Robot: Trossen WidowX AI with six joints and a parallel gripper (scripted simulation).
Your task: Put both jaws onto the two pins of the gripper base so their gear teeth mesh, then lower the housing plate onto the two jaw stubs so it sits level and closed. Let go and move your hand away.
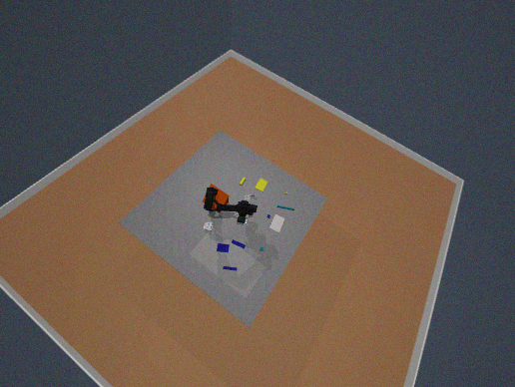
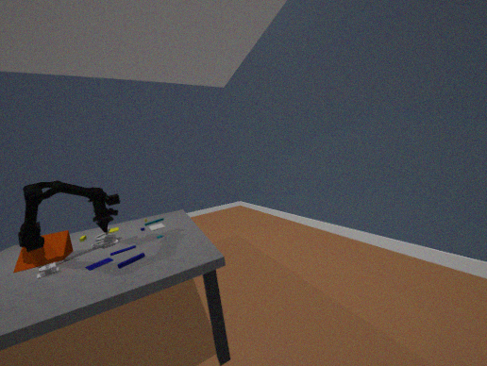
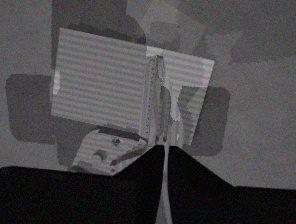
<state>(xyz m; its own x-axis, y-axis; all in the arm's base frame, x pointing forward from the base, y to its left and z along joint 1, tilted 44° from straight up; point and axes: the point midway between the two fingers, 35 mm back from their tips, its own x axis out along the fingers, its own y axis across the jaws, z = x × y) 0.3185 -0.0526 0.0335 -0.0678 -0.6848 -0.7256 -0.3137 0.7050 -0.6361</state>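
Observation:
My gripper (image 2: 107,231) (image 3: 165,154) points down and is shut, its tips together with a sliver between them. It hangs a little above pale parts (image 2: 109,240). In the wrist view a broad striped plate (image 3: 100,80) lies below, with narrow pale jaw-like pieces (image 3: 154,100) across its middle, just beyond my fingertips. A pale part with a round pin or hole (image 3: 107,150) shows at lower left, partly behind a finger. Another white part (image 1: 208,226) (image 2: 48,270) lies near the robot base. I cannot tell which are the jaws, gripper base and housing plate, or whether teeth mesh.
An orange block (image 1: 220,195) (image 2: 61,245) is at the arm's foot. Blue pieces (image 1: 223,247) (image 2: 131,259), yellow pieces (image 1: 261,185), a teal bar (image 1: 285,207) (image 2: 155,222) and a white flat piece (image 1: 277,223) (image 2: 156,226) lie around on the grey table (image 1: 165,209) (image 2: 28,302).

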